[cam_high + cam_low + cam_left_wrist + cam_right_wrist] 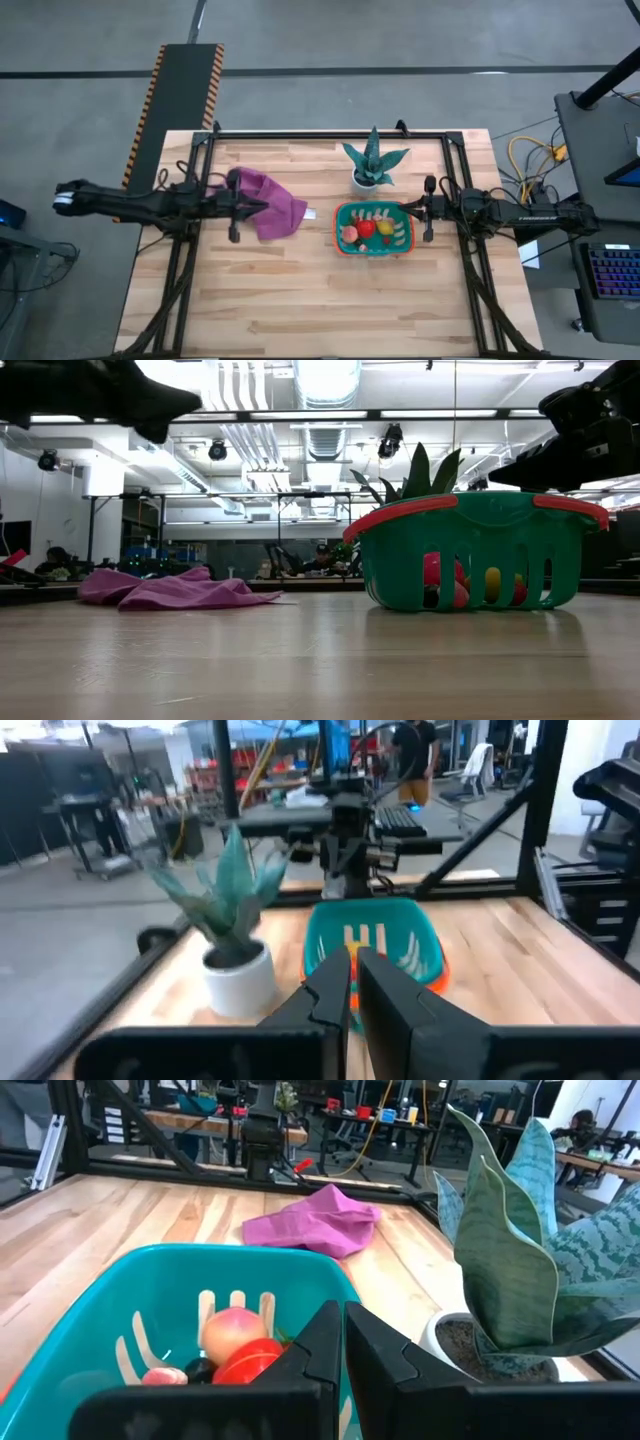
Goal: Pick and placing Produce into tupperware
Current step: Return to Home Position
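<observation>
The tub [375, 252], holding the toy fruit [366, 229], is sitting with the plant [372, 165] at its 12 o'clock and the cloth [285, 212] at its 9. The right gripper [404, 208] is hovering clenched and empty at the tub's 3 o'clock rim; the left gripper [258, 207] is hanging likewise over the cloth.

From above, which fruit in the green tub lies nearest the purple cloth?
The peach-orange fruit, at the tub's end facing the cloth; the red fruit and the yellow fruit lie farther off.
</observation>
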Motion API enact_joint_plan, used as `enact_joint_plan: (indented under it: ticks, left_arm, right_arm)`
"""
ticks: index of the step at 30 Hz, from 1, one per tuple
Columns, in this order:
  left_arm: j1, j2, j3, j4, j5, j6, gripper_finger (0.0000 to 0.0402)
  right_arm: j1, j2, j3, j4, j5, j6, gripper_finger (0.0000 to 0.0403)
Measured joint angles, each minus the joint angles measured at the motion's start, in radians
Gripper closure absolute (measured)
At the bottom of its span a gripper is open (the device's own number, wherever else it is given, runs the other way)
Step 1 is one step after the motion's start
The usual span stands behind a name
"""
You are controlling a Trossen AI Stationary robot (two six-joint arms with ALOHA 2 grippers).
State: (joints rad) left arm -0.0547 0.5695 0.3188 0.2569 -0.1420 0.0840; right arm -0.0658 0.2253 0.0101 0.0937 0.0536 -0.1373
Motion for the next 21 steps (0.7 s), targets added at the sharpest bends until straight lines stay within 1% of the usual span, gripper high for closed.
enact_joint_plan:
  ticks: [5, 9, 12, 17, 19, 21]
  left_arm:
    - [-0.001, -0.106, -0.016, -0.141, 0.011, -0.052, 0.0394]
    - [-0.004, -0.183, -0.069, -0.151, 0.027, -0.019, 0.0394]
    - [-0.004, -0.297, -0.120, -0.169, 0.002, 0.002, 0.0400]
    - [-0.005, -0.483, -0.198, -0.203, 0.003, -0.023, 0.0401]
    - [-0.005, -0.543, -0.215, -0.251, 0.006, -0.027, 0.0401]
    - [-0.005, -0.551, -0.227, -0.284, 0.013, -0.033, 0.0401]
  right_arm:
    - [0.000, 0.000, 0.000, 0.000, 0.000, 0.007, 0.0394]
    - [0.000, 0.000, 0.000, 0.000, 0.000, 0.014, 0.0394]
    - [0.000, 0.000, 0.000, 0.000, 0.000, 0.041, 0.0394]
    - [0.000, 0.000, 0.000, -0.001, 0.000, 0.082, 0.0394]
    - [0.000, 0.000, 0.000, -0.002, 0.000, 0.086, 0.0394]
    - [0.000, 0.000, 0.000, -0.003, 0.000, 0.088, 0.0394]
